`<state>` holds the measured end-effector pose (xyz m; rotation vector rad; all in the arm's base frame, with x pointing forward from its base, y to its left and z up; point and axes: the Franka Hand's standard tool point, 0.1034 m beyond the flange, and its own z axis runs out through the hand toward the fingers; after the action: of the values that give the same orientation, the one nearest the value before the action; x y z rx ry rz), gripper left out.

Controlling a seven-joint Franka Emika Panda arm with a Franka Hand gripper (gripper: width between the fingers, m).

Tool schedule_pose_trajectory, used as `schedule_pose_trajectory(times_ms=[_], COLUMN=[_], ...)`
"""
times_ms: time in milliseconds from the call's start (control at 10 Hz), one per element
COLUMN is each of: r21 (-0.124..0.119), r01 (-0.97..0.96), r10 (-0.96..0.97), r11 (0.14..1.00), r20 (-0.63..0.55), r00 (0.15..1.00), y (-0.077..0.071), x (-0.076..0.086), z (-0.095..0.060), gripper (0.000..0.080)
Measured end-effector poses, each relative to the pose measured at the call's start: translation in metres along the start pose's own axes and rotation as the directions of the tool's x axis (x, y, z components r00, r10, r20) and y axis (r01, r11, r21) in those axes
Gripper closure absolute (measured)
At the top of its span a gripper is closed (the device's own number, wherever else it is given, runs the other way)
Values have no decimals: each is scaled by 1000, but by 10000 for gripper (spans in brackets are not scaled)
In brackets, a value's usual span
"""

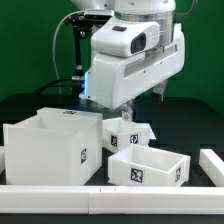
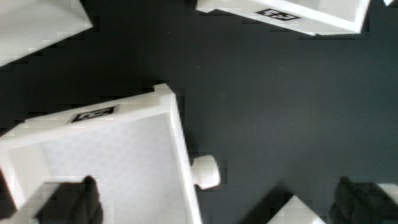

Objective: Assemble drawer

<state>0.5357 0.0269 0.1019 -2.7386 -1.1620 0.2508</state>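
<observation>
My hand [image 2: 214, 205] hung released over the knobbed tray [image 2: 107, 150], open face up, wider tray [image 1: 160, 172] lying lengthwise left-to-right across the exterior view

Glossy white rounded arm [image 1: 135, 55] with black end effector fingers [image 2: 71, 203].

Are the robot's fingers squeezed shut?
No. In the wrist view the gripper is open, with its dark fingers far apart above a white tray.

Robot lab: black tabletop [image 1: 196, 126], green backdrop [image 1: 25, 50].
</observation>
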Motion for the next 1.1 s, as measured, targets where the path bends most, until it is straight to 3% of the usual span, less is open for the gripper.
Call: schedule_pose_trajectory(times_ms=[600, 800, 900, 1100], r21=[0, -90, -112, -119], r01=[1, 28, 34, 34], r10=[-1, -35, -45, -49], r11=[1000, 996, 993, 992], r20=[-1, -83, -103, -120], r00=[1000, 996, 994, 992], y=[1, -4, -9, -1], x=[2, 19, 21, 20], z=[1, 16, 28, 53], gripper=[150, 150, 150, 150])
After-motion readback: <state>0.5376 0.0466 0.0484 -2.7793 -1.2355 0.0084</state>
